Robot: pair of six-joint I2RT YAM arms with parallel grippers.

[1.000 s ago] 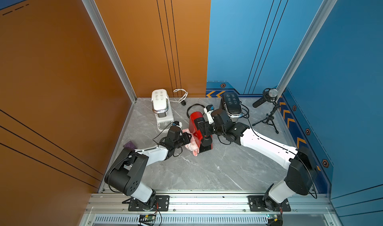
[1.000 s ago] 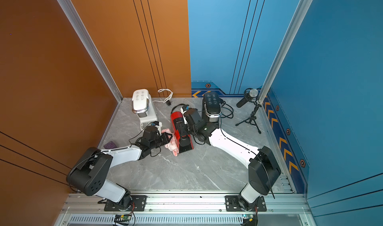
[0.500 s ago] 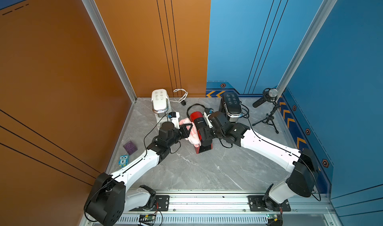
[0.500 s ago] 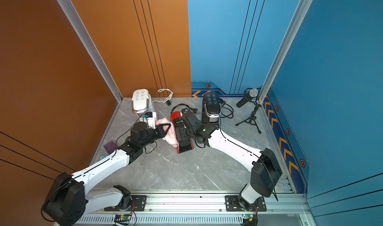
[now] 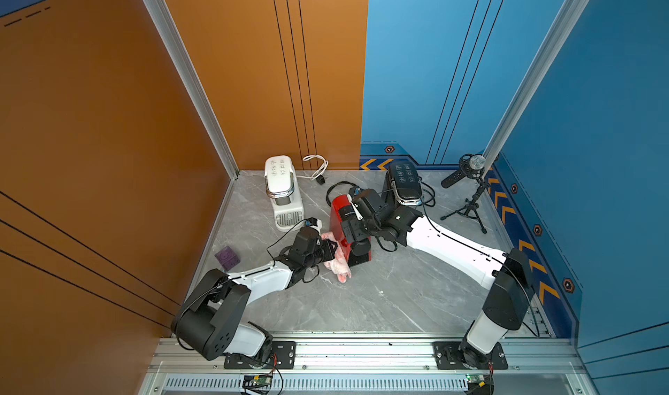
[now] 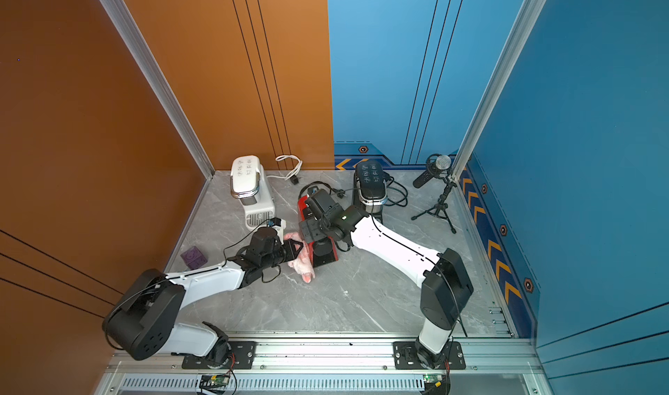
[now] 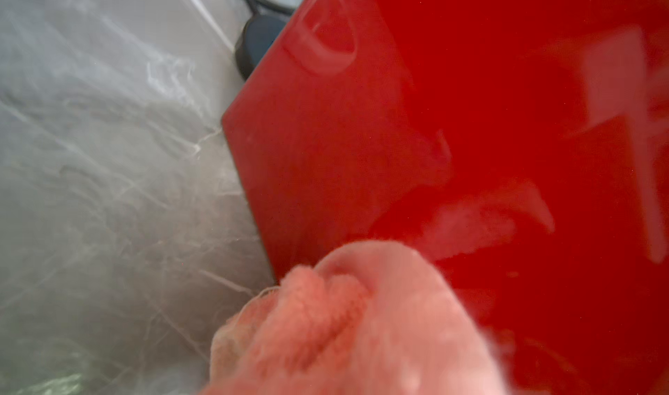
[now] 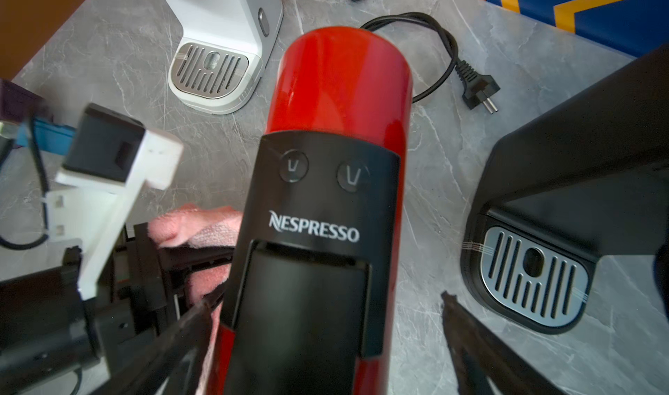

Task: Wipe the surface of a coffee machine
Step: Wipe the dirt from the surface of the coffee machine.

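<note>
Red-black Nespresso machine upright between spread fingers of right tool; crumpled pink cloth, pinched in left tool, touching its red side.

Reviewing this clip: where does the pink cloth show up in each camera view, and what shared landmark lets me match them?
Top view: pink cloth mid-frame, just left of the red coffee machine.
Top view: same spot, left of the machine's base.
Left wrist: nearest the camera, against the machine's red side panel.
Right wrist: peeking out beside the machine's black front section.
Landmark: the red coffee machine, seen in all four.
</note>
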